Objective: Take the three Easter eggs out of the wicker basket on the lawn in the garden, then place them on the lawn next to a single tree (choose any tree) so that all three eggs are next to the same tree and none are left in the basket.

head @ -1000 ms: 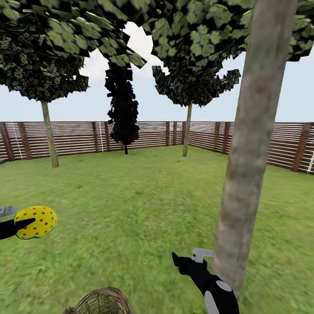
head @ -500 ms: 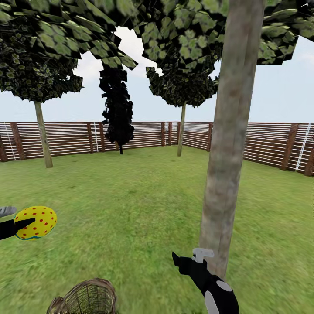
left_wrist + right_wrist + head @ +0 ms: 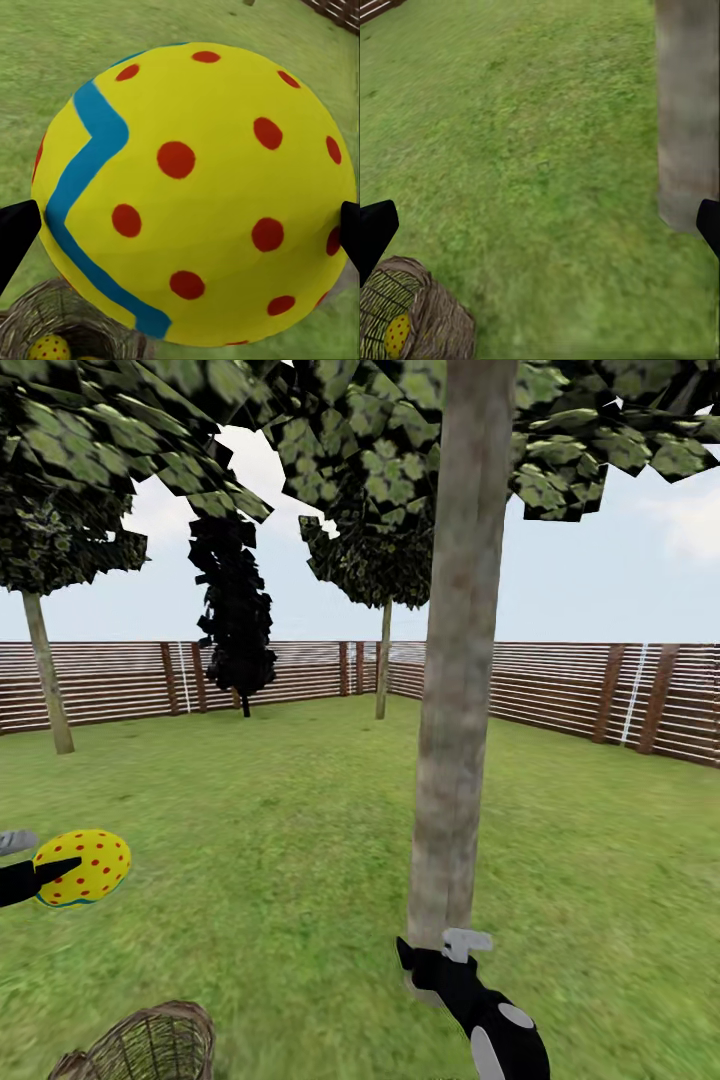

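My left gripper [image 3: 58, 873] is shut on a yellow Easter egg [image 3: 84, 866] with red dots and a blue zigzag band, held above the lawn [image 3: 270, 810] at the far left. Up close, that egg [image 3: 195, 195] sits between the two black fingertips [image 3: 15, 234]. The wicker basket [image 3: 140, 1045] lies on the grass at the lower left, and another spotted egg [image 3: 397, 335] shows inside it [image 3: 416, 315]. My right gripper [image 3: 432, 953] hangs open and empty just in front of the base of the thick grey-brown tree [image 3: 455, 710], whose trunk [image 3: 686, 112] stands close by.
A brown slatted fence [image 3: 560, 690] encloses the garden. Farther trees stand at the left [image 3: 45, 680] and back [image 3: 383, 665], with a narrow black-foliaged tree [image 3: 232, 620] between them. Open grass lies between the basket and the near trunk.
The whole view has swung to the right, so the near trunk and the basket sit further left in the picture. Both arms hold the same pose, the left still gripping the egg.
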Robot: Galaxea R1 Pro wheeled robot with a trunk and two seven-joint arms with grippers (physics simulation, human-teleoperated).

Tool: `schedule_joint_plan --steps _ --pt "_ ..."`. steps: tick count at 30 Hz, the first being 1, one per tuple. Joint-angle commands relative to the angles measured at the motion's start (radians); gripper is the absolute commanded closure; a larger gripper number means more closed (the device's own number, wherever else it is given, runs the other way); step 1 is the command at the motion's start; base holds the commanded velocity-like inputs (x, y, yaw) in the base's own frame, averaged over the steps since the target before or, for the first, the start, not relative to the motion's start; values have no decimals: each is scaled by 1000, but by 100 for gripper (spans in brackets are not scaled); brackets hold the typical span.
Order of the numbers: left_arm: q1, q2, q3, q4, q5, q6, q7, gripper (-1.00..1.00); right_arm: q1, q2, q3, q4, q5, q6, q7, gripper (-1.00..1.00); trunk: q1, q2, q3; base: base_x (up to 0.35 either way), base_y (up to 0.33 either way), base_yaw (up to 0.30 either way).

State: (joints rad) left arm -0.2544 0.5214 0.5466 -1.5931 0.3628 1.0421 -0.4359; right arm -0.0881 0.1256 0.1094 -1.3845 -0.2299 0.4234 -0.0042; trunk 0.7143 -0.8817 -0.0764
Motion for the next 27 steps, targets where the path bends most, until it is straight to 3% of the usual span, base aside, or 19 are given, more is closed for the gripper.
schedule_joint_plan --steps 1,11,15,23,27 --pt "-1 0 1 -1 -6 5 -9 100 -1 0 0 -1 -5 5 0 -100 0 -1 -1 -14 -90 -246" --pt "-2 0 1 -1 -7 5 -9 100 -1 -8 -2 -1 -6 6 0 -100 0 -1 9 -2 -170 -242" --pt "-2 0 1 -1 -7 5 -9 100 -1 -23 -8 -1 -5 8 59 -100 0 -1 12 0 -272 -223" --pt "-2 0 -3 -1 -8 5 -9 100 -1 -26 -10 -1 -2 12 70 -100 0 -1 12 0 -274 -37" --pt "-2 0 -4 -1 -9 5 -9 100 -1 -26 -49 -1 -2 16 75 -100 0 -1 8 -36 -274 -1"
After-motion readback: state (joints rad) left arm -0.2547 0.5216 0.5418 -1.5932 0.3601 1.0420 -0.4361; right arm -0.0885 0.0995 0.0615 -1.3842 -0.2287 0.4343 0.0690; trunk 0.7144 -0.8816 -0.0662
